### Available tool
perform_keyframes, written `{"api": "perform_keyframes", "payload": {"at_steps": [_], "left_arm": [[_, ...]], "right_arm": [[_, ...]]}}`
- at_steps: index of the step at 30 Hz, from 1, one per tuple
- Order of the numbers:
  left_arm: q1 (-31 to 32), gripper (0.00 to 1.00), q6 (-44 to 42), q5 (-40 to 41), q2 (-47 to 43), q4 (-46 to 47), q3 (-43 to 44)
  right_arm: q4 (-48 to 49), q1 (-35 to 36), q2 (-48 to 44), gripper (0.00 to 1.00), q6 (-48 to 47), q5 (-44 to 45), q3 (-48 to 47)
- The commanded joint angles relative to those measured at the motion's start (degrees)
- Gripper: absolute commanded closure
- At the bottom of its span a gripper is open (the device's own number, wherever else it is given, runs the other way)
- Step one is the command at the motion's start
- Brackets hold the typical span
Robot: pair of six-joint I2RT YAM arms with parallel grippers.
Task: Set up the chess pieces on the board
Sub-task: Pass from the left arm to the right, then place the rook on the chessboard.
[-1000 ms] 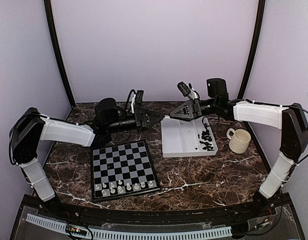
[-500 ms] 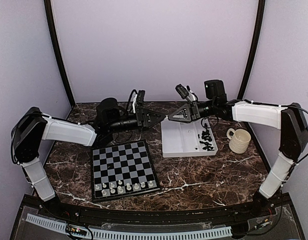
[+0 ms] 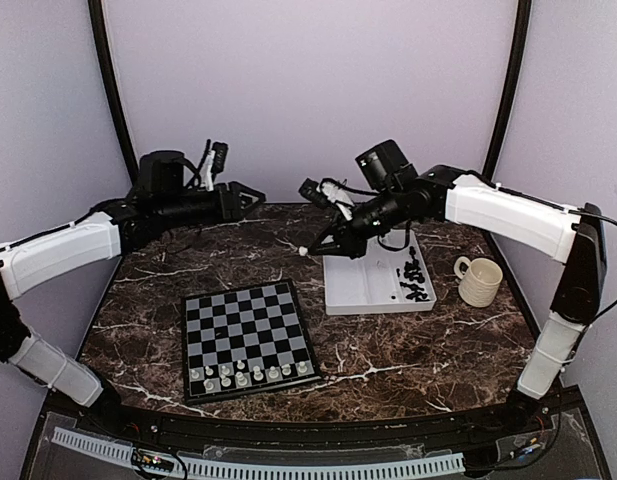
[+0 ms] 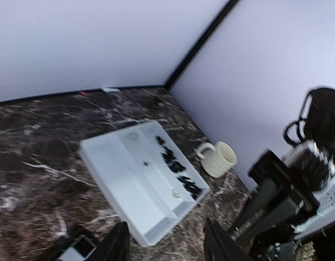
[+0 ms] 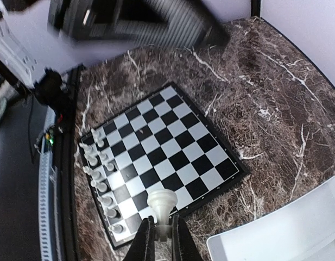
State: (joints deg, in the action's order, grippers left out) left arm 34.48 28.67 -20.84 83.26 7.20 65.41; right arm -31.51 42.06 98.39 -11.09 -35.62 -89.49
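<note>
The board (image 3: pixel 248 325) lies on the marble table, with several white chess pieces (image 3: pixel 250 374) on its two near rows. My right gripper (image 3: pixel 308 248) is shut on a white chess piece (image 5: pixel 162 203) and holds it in the air between the board's far right corner and the white tray (image 3: pixel 360 285). In the right wrist view the board (image 5: pixel 156 155) lies below the held piece. Black chess pieces (image 3: pixel 414 279) lie in the tray's right compartment. My left gripper (image 3: pixel 250 193) is open and empty, raised at the back left. It looks down at the tray (image 4: pixel 121 182) from afar.
A cream ribbed mug (image 3: pixel 479 281) stands right of the tray and also shows in the left wrist view (image 4: pixel 218 159). The right arm (image 4: pixel 286 201) fills the right side of the left wrist view. Purple walls close in the table at the back and sides.
The two grippers were tip to tip above the tray's left edge. Now the left arm has swung back and left, and the right gripper has moved left and down with the white piece.
</note>
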Motion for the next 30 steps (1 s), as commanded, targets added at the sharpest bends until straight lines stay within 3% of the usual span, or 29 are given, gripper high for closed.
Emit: {"api": "perform_keyframes", "payload": {"at_steps": [1, 6, 14, 22, 30], "left_arm": [[-7.8, 0.5, -7.9, 8.3, -8.7, -13.9, -5.4], [-10.8, 0.46, -11.9, 16.4, -14.6, -13.0, -11.3], [-12.8, 0.45, -13.1, 12.7, -13.9, -15.2, -9.4], [-13.4, 0.45, -12.2, 10.3, -14.7, -15.5, -9.4], [-13.4, 0.46, -12.5, 8.2, -12.9, -16.2, -9.1]], "right_arm": [[-13.2, 7.7, 6.3, 0.99, -14.3, 20.5, -7.3], [-21.1, 13.9, 16.5, 0.99, -18.0, 26.7, -17.4], [-28.3, 20.0, 29.6, 0.98, -21.0, 31.4, -27.1], [-30.4, 23.8, 34.5, 0.94, -22.2, 34.0, -30.4], [-30.3, 24.5, 34.0, 0.7, -21.5, 34.8, -31.5]]}}
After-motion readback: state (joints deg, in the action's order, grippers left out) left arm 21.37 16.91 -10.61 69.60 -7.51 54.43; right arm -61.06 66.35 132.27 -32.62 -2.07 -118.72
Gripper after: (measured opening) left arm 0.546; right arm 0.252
